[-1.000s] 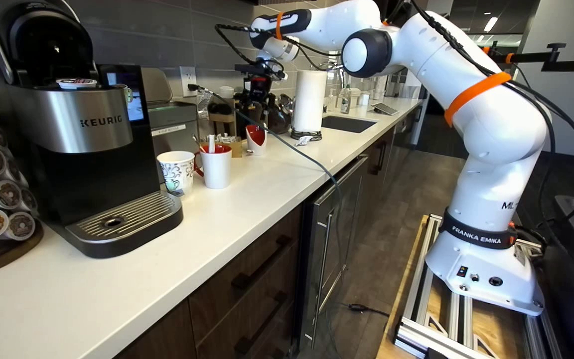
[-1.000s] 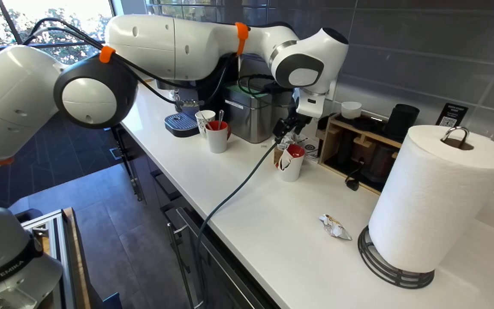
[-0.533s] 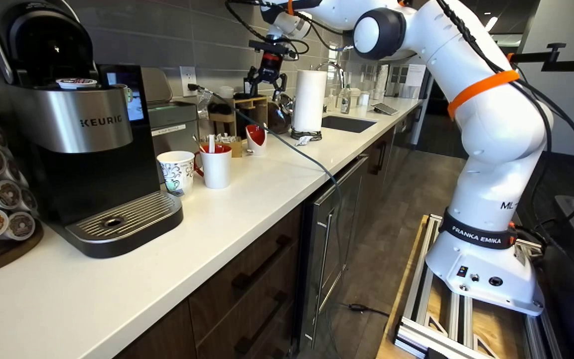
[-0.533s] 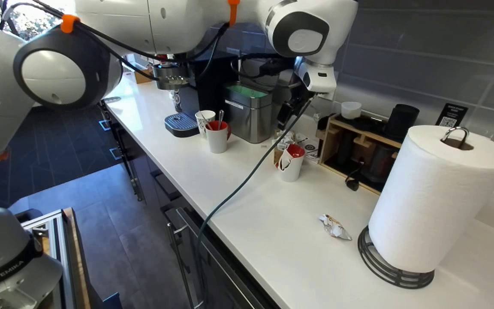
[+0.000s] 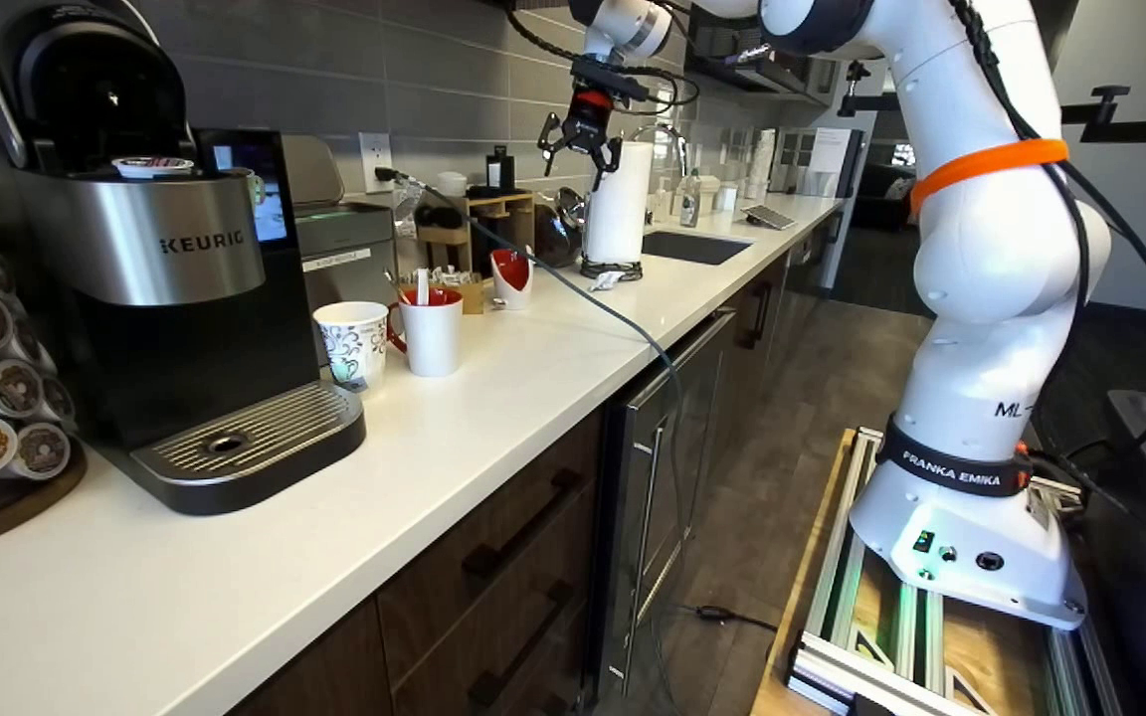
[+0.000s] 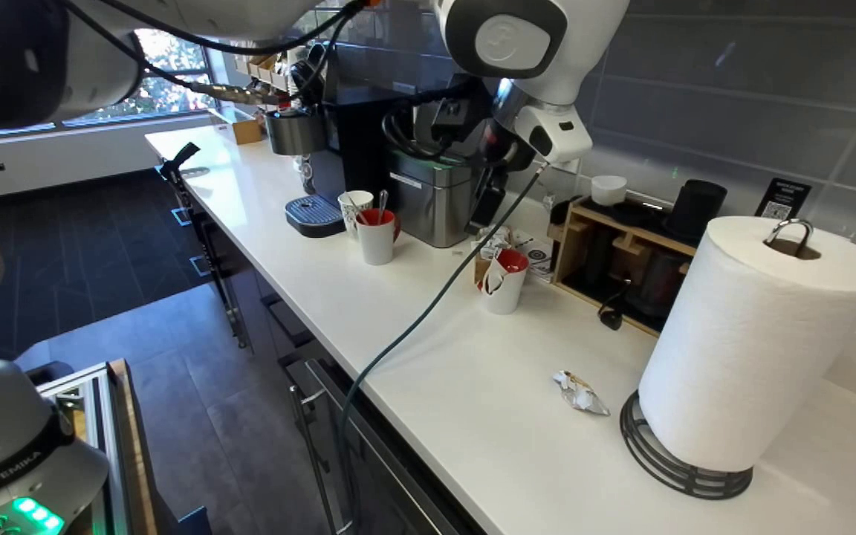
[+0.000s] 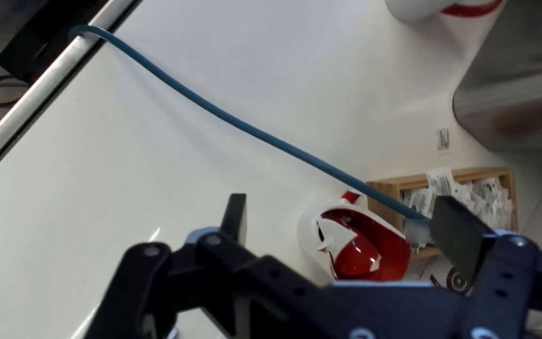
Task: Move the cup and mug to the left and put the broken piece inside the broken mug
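Aloft, the gripper (image 5: pixel 573 179) of the arm (image 5: pixel 991 239) banded "FRANKA EMIKA" hangs with fingers apart, higher than a second earlier, base lights (image 6: pixel 38 513) now green. A patterned cup (image 5: pixel 354 343) and, beside it, a white mug (image 5: pixel 434 336) stand by the "KEURIG" coffee machine (image 5: pixel 180 249); only the wrist view looks straight down on the broken piece (image 7: pixel 339 234) inside the broken mug (image 7: pixel 390 245).

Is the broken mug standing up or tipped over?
Upright: in both exterior views the broken mug stands on the counter, its red-lined mouth at the top.
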